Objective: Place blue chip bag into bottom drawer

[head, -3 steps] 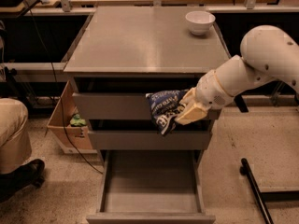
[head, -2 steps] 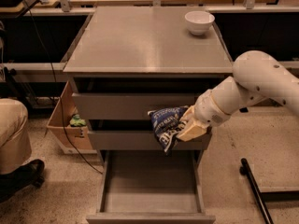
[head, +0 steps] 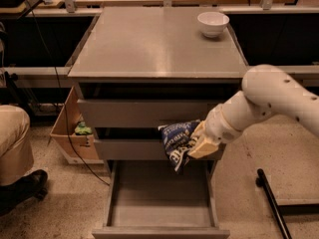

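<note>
The blue chip bag, dark navy with white lettering, hangs in front of the middle drawer, above the right back part of the open bottom drawer. My gripper is shut on the bag's right side, its tan fingers pressed against it. The white arm reaches in from the right. The bottom drawer is pulled out towards the camera and its grey tray holds nothing.
A white bowl stands at the back right of the cabinet top. A cardboard box sits left of the cabinet. A seated person's leg and shoe are at the left. A black pole lies on the floor at right.
The gripper with the bag has moved down and slightly right, from in front of the top drawer to in front of the middle drawer. The arm has dropped with it.
</note>
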Robot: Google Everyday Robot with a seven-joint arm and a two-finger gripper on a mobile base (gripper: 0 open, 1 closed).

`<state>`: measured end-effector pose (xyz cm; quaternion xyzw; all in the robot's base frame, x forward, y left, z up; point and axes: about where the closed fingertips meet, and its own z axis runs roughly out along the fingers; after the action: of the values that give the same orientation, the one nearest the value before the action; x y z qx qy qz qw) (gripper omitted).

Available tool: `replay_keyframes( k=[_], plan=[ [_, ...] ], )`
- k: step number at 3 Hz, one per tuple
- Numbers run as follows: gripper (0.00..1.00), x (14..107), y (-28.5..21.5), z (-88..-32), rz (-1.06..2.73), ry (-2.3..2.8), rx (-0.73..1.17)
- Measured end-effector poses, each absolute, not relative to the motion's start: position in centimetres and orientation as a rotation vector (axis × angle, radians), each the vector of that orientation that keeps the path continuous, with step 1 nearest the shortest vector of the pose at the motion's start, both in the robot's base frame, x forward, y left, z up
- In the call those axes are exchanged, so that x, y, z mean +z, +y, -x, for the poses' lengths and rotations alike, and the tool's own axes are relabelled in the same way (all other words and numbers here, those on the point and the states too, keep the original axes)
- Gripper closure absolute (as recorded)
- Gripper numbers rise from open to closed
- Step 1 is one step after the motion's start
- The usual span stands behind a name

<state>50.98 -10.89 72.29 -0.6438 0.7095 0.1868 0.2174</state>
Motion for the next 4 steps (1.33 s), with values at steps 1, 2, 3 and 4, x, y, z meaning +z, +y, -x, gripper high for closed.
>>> replay_keyframes(
  k=[1,2,3,4],
  plan=[
    [1.00,64.1,-11.3,-48.6,1.804,2.064,0.473],
    [1.00,56.0,-12.3,-46.3,1.799,2.114,0.482],
    [1.00,49.4,-13.5,-45.3,1.775,2.123,0.490],
    [1.00,44.1,-14.0,-45.6,1.732,2.114,0.501]
  ],
)
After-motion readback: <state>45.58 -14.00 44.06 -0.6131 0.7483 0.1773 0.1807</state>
